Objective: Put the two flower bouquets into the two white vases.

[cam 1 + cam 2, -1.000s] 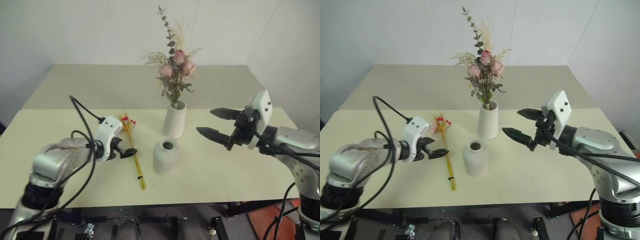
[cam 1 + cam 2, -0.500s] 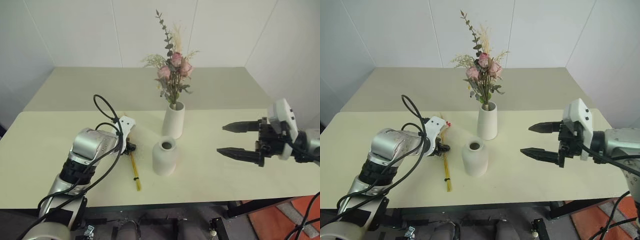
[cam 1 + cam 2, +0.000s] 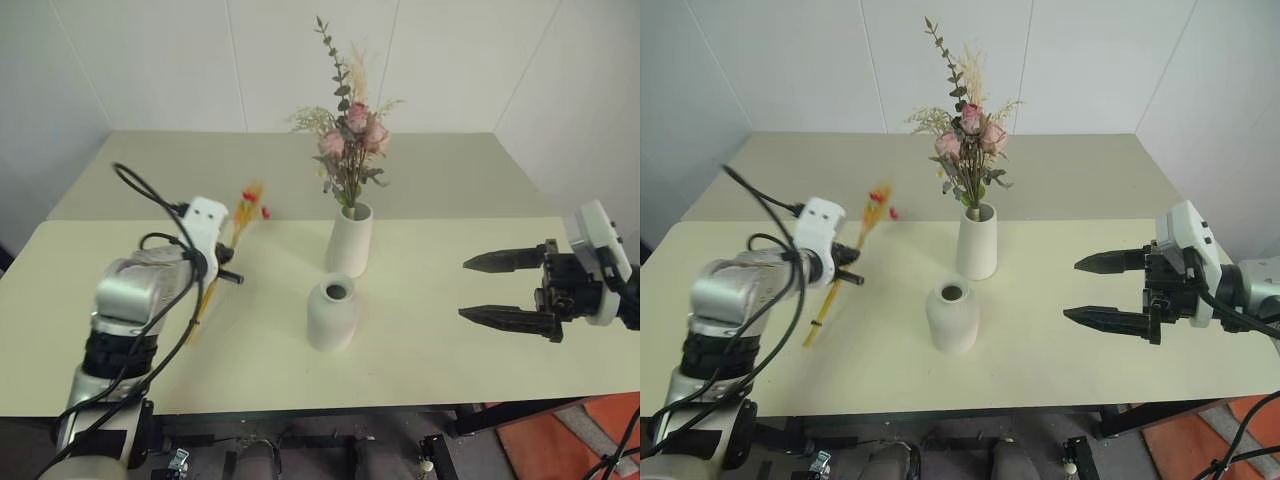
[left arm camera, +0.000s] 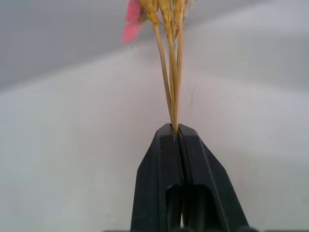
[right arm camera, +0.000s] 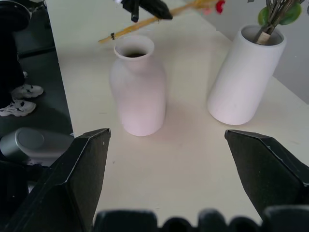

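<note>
Right gripper: nearest of all, it hangs above the table's right side, clear of the surface, with its two black fingers spread wide apart and nothing between them. It points toward the vases.

Short vase: the round one with the narrowed neck stands upright near the table's middle, just in front of the tall vase, with a small gap between them. Its mouth is open and nothing is in it.

Left gripper: raised above the table's left part, its fingers pressed together on the slim bouquet's stalks; the left wrist view shows the two fingertips meeting around the stems.

Slim bouquet: lifted off the table and tilted, its yellow-orange stalks slant down toward the near left, and its red-pink blossoms point up and away toward the far right. It is left of both vases, apart from them.

Tall vase: upright, behind the short one, holding the bushy bouquet.

Bushy bouquet: its stem sits in the tall vase's mouth, with pink roses and green leaves rising well above the rim.

Table: pale top bearing both vases.
</note>
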Robot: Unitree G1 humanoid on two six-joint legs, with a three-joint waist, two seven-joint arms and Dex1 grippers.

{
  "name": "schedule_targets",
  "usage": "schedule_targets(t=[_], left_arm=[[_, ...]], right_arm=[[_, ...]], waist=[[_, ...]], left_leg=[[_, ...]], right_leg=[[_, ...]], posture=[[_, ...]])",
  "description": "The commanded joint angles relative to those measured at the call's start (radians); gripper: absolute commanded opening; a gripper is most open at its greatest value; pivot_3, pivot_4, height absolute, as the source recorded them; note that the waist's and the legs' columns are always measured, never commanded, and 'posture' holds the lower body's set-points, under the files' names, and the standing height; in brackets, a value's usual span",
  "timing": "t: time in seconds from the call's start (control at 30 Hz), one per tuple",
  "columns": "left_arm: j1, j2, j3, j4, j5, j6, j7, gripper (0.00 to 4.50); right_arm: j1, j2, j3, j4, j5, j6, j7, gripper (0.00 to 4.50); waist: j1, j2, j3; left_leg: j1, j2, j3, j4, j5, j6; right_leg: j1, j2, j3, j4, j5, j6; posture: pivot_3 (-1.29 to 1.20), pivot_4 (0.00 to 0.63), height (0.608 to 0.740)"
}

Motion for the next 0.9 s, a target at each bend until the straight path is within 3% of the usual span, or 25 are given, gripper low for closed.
schedule_targets(t=[0.03, 0.13, 0.33, 0.6, 0.9], left_arm=[[0.029, -0.015, 0.159, -0.112, -0.112, -0.28, -0.15, 0.01], [-0.02, -0.064, 0.284, -0.137, -0.314, -0.311, -0.239, 0.01], [-0.152, -0.225, 0.29, -0.115, -0.598, -0.314, -0.242, 0.01], [-0.15, -0.319, 0.123, -0.055, -0.6, -0.396, -0.34, 0.01], [-0.191, -0.382, 0.031, 0.079, -0.549, -0.51, -0.422, 0.01]], right_arm=[[-0.016, -0.022, -0.026, 0.008, -0.002, -0.033, 0.021, 4.5], [-0.01, -0.02, -0.026, 0.012, -0.004, -0.043, 0.03, 4.5], [-0.01, -0.015, -0.026, 0.012, -0.008, -0.053, 0.03, 4.5], [0.025, -0.006, -0.065, -0.027, 0.01, -0.043, 0.01, 4.5], [0.088, -0.004, -0.122, -0.08, 0.034, -0.027, -0.027, 4.5]], waist=[[0.001, 0.0, 0.0], [0.003, 0.0, 0.0], [0.017, 0.0, 0.0], [0.007, 0.0, 0.0], [0.004, 0.0, 0.0]], left_leg=[[0.0, 0.0, 0.0, 0.0, 0.0, 0.0], [-0.001, 0.0, 0.0, 0.001, 0.0, 0.0], [-0.001, -0.002, 0.0, 0.002, 0.0, 0.0], [0.0, -0.002, 0.0, 0.003, 0.0, 0.0], [0.0, -0.002, -0.001, 0.003, 0.0, 0.0]], right_leg=[[0.0, -0.001, 0.0, 0.0, 0.0, 0.0], [0.0, -0.001, -0.001, 0.0, 0.0, 0.0], [0.003, -0.002, -0.002, -0.001, 0.0, 0.003], [0.003, -0.001, 0.0, -0.001, 0.0, 0.003], [0.003, -0.001, 0.0, -0.001, 0.0, 0.004]], posture=[[0.0, 0.15, 0.74], [0.0, 0.15, 0.74], [0.0, 0.15, 0.74], [0.0, 0.15, 0.74], [0.0, 0.15, 0.74]])
